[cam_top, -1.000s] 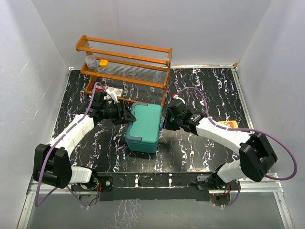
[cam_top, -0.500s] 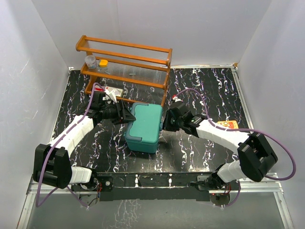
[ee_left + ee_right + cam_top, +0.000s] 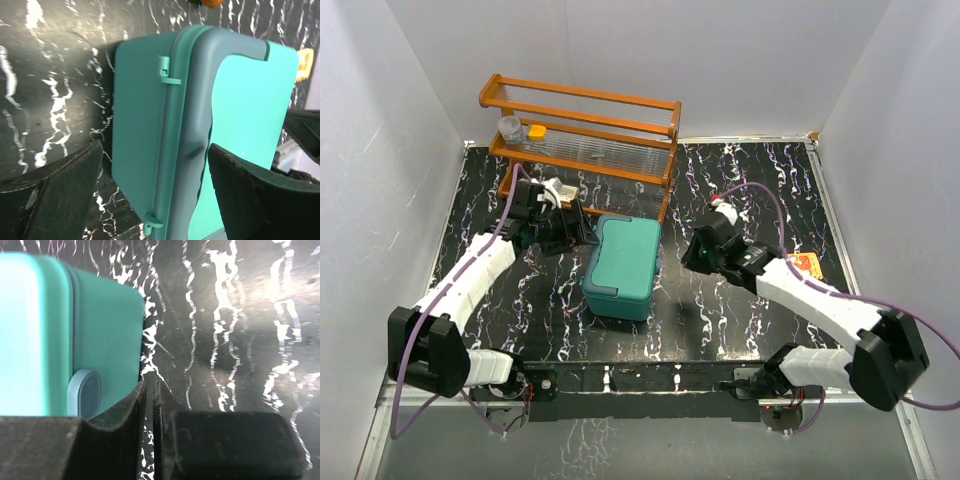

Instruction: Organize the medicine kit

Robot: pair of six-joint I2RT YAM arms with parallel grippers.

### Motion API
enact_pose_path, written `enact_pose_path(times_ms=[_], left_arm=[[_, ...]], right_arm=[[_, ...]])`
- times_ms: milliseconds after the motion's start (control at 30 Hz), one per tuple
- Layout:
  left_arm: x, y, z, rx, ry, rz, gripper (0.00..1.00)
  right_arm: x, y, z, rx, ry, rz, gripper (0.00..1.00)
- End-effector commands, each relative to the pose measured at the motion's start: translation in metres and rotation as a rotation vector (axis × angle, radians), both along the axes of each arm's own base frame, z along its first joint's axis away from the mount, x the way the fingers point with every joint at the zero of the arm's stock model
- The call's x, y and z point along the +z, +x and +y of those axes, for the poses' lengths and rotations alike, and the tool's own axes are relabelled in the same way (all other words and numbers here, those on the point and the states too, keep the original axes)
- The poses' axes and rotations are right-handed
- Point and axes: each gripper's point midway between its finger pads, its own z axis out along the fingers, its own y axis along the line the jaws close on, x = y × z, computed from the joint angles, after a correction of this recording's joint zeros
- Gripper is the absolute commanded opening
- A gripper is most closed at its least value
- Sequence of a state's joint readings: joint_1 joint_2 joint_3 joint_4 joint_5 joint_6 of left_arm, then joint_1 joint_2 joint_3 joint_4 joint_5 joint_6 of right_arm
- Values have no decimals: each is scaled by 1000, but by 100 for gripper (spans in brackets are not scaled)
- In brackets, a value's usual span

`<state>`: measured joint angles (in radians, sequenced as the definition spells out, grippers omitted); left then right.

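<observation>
The medicine kit (image 3: 623, 267), a teal-green box with its lid closed, lies on the black marbled table. My left gripper (image 3: 578, 232) is at its rear left corner, open. In the left wrist view my left gripper (image 3: 155, 165) has its jaws wide on either side of the kit's left edge, straddling the lid seam; I see no contact. My right gripper (image 3: 692, 252) hangs a short way off the kit's right side. In the right wrist view my right gripper (image 3: 150, 390) shows only a thin slit between its fingers, with nothing in it, beside the kit (image 3: 50, 330) and its pale latch (image 3: 85, 392).
A wooden rack (image 3: 582, 130) stands at the back, with a clear cup (image 3: 508, 127) and a yellow item (image 3: 536, 131) on its shelf. A small white item (image 3: 560, 190) lies under the rack. An orange packet (image 3: 804, 262) lies near the right arm.
My left gripper has opened wider and drawn back a little from the kit. The right arm has pulled away to the right, off the kit's side.
</observation>
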<state>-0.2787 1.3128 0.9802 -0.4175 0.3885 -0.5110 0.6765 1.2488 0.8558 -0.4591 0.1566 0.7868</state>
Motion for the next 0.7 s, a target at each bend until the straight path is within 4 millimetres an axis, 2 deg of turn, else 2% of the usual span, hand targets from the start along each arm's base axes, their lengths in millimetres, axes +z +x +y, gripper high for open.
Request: enact_pose_path(times_ms=[0, 167, 433, 567, 667], left_arm=[[40, 4, 31, 82, 136, -110, 87], [86, -11, 45, 153, 127, -229, 98], [139, -48, 76, 272, 95, -509, 99], [165, -65, 97, 330, 123, -647, 99], [186, -78, 119, 381, 194, -736, 99]], right_arm=[[32, 4, -44, -151, -40, -94, 14], [85, -4, -73, -232, -25, -220, 29], [163, -23, -126, -337, -17, -469, 58], [194, -35, -142, -343, 0, -581, 66], [217, -43, -157, -365, -2, -646, 67]])
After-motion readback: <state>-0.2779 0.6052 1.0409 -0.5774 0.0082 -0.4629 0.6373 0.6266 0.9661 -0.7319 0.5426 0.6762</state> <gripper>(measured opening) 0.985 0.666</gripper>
